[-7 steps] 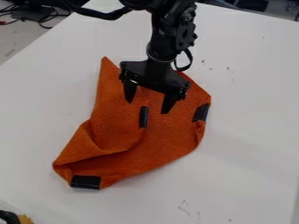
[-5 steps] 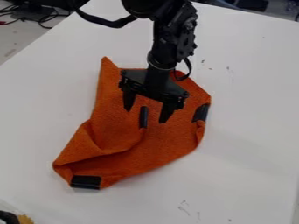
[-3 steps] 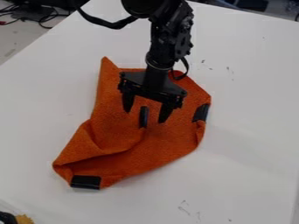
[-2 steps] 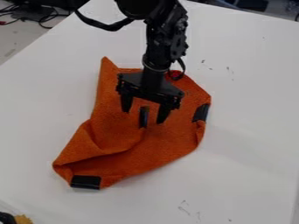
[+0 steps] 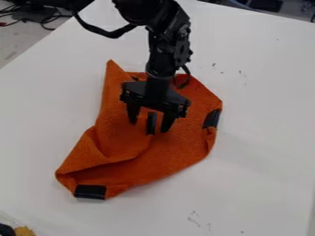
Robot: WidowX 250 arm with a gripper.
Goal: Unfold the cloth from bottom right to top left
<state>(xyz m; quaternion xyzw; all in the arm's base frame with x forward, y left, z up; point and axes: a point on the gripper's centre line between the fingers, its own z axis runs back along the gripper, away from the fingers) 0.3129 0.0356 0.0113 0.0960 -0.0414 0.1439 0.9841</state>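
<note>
White table (image 5: 258, 152), dark scuffs (image 5: 194, 216). Cables (image 5: 44, 21) beyond far edge. Claw (image 5: 148, 127) open above folded orange cloth (image 5: 178, 152).

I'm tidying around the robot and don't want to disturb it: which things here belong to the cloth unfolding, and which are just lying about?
Part of the job:
- orange cloth, with its black strips
- gripper, over the cloth
- white table, beneath it

Lying about:
- cables, upper left
- yellowish item, lower-left corner

Bright, diffuse light lay over the smooth white table (image 5: 265, 184); a faint, soft-edged shadow bordered the orange fabric cloth (image 5: 178, 150).
</note>
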